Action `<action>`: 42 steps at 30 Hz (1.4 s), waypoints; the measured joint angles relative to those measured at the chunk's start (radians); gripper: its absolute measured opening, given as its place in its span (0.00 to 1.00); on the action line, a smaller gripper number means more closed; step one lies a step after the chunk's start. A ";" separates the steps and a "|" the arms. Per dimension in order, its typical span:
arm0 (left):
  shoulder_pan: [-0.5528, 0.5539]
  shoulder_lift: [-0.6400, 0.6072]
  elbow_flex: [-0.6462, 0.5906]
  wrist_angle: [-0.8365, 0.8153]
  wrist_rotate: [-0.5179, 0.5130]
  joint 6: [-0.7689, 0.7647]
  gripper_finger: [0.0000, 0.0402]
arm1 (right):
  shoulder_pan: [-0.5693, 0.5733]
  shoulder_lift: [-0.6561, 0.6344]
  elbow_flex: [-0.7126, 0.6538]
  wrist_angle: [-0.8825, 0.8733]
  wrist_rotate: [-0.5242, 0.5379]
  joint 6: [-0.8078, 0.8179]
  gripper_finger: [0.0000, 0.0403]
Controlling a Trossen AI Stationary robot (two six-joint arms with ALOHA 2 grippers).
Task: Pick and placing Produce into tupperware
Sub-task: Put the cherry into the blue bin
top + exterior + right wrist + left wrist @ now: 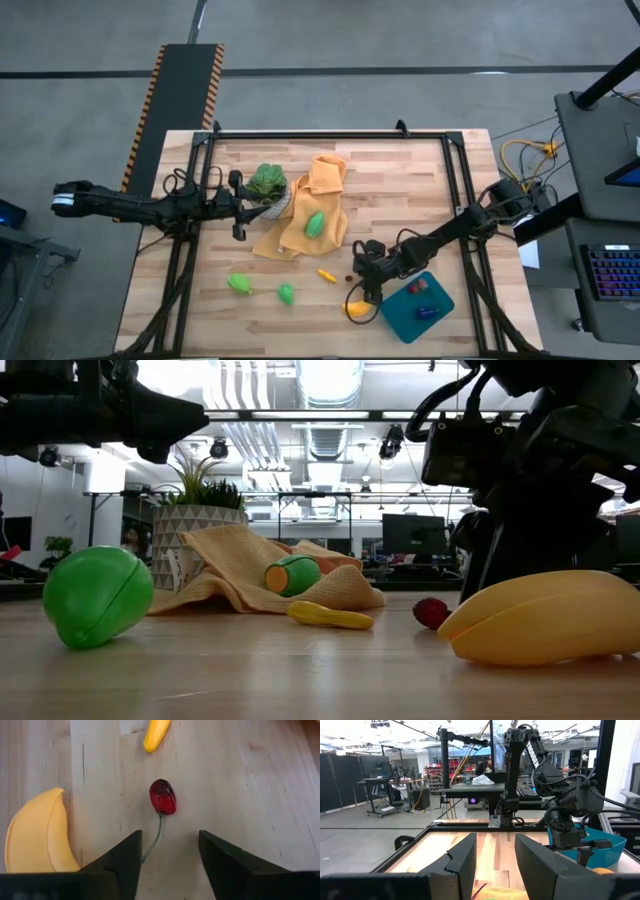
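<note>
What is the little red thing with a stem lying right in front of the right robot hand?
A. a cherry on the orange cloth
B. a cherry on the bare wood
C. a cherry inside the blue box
B: in the right wrist view the red cherry lies on the bare wooden table, just ahead of the open right gripper, beside the banana.

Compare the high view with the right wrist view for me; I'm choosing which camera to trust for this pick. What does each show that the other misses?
Only the high view shows the tupperware, the orange cloth with a green piece on it, the plant and the waiting left gripper.

Only the right wrist view shows the red cherry's thin stem, which reaches the open right gripper.

Both show the red cherry, the banana and a small yellow piece.
</note>
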 joint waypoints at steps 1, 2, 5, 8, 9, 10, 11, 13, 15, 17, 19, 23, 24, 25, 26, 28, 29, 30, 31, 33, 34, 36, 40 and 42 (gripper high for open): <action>0.000 0.000 0.000 0.000 0.000 0.000 0.30 | 0.000 0.000 0.000 0.001 0.000 -0.001 0.43; 0.000 0.000 0.000 0.000 0.000 0.000 0.30 | 0.001 0.001 0.000 0.003 -0.001 -0.001 0.40; 0.000 0.000 0.001 0.000 0.000 0.000 0.30 | 0.000 0.002 0.000 0.004 -0.007 -0.001 0.32; 0.000 -0.001 0.001 0.000 0.000 0.000 0.30 | 0.001 0.002 0.000 0.005 -0.014 -0.002 0.25; 0.000 -0.001 0.000 0.000 0.000 0.000 0.30 | 0.001 0.002 0.000 0.005 -0.015 -0.003 0.22; 0.000 -0.001 0.000 0.000 0.000 0.000 0.30 | 0.001 0.002 0.000 0.004 -0.016 -0.003 0.20; 0.000 0.000 0.000 0.000 0.000 0.000 0.30 | 0.002 0.002 0.000 0.004 -0.018 -0.005 0.17; 0.000 0.000 0.000 0.000 0.000 0.000 0.30 | 0.002 0.002 0.000 0.005 -0.023 -0.005 0.13; 0.000 0.000 0.001 0.000 0.000 0.000 0.30 | 0.002 0.002 0.000 0.005 -0.028 -0.005 0.09; 0.000 0.000 0.001 0.000 0.000 0.000 0.30 | 0.002 0.002 0.000 0.005 -0.030 -0.010 0.05; 0.000 0.000 0.000 0.000 0.000 0.000 0.30 | 0.002 0.002 0.000 0.005 -0.037 -0.017 0.03; 0.000 0.000 0.001 0.000 0.000 0.000 0.30 | 0.003 0.002 0.000 0.006 -0.037 -0.021 0.02; 0.000 0.000 0.001 0.000 0.000 0.000 0.30 | 0.003 0.002 0.000 0.006 -0.038 -0.025 0.02; 0.000 0.000 0.001 0.000 0.000 0.000 0.30 | 0.003 0.002 0.000 0.006 -0.038 -0.029 0.02; 0.000 0.000 0.001 0.000 0.000 0.000 0.30 | 0.003 0.001 0.000 0.006 -0.038 -0.035 0.02; 0.000 0.000 0.001 0.000 0.000 0.000 0.30 | 0.003 -0.004 -0.001 0.006 -0.044 -0.047 0.02; 0.000 0.000 0.001 0.000 0.000 0.000 0.30 | 0.004 -0.008 -0.001 0.005 -0.045 -0.052 0.02; 0.000 0.000 0.001 0.000 0.000 0.000 0.30 | 0.005 -0.014 0.000 0.000 -0.047 -0.058 0.02; 0.000 0.000 0.002 0.000 0.000 0.000 0.30 | 0.005 -0.022 0.003 -0.003 -0.047 -0.069 0.02; 0.000 0.000 0.002 0.000 0.001 0.000 0.30 | 0.005 -0.039 0.015 0.007 -0.043 -0.086 0.02; 0.000 0.000 0.002 0.000 0.001 0.000 0.30 | 0.004 -0.047 0.020 0.006 -0.042 -0.095 0.02; 0.000 0.000 0.001 0.000 0.002 0.000 0.30 | 0.003 -0.064 0.028 -0.001 -0.036 -0.113 0.02; 0.000 0.000 0.001 -0.001 0.003 0.000 0.30 | 0.007 -0.123 0.034 -0.002 -0.036 -0.133 0.02; 0.000 0.000 0.002 0.001 0.006 0.000 0.30 | 0.012 -0.162 0.034 -0.025 -0.035 -0.135 0.02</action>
